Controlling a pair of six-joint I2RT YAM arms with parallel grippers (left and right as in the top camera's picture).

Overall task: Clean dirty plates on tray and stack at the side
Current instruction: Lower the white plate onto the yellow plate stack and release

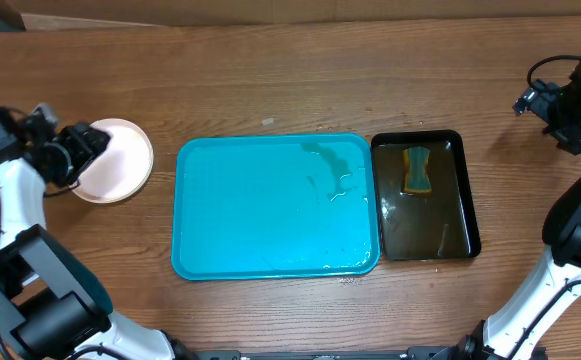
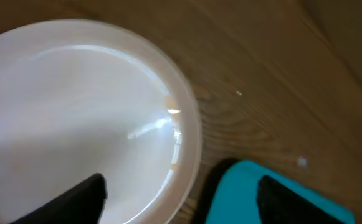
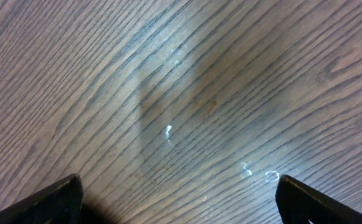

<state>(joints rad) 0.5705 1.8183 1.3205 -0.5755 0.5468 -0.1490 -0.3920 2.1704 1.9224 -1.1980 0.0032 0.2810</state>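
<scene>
The wooden bench (image 1: 270, 80) offers open passage along its far side and near strip, and a lane of bare wood runs between the round white plate (image 1: 125, 168) at left and the large turquoise-blue rectangular plastic tray (image 1: 250, 215), whose open floor is fenced only by its raised rim. The smaller black rectangular tray (image 1: 467, 215) sits just beside it on the right, leaving hardly any gap, with a yellow-and-teal sponge (image 1: 418, 171) in its far half. The left pincer (image 1: 88, 148) hangs spread over the plate's left part.

No legible text, label, brand, number or sign anywhere in view.
</scene>
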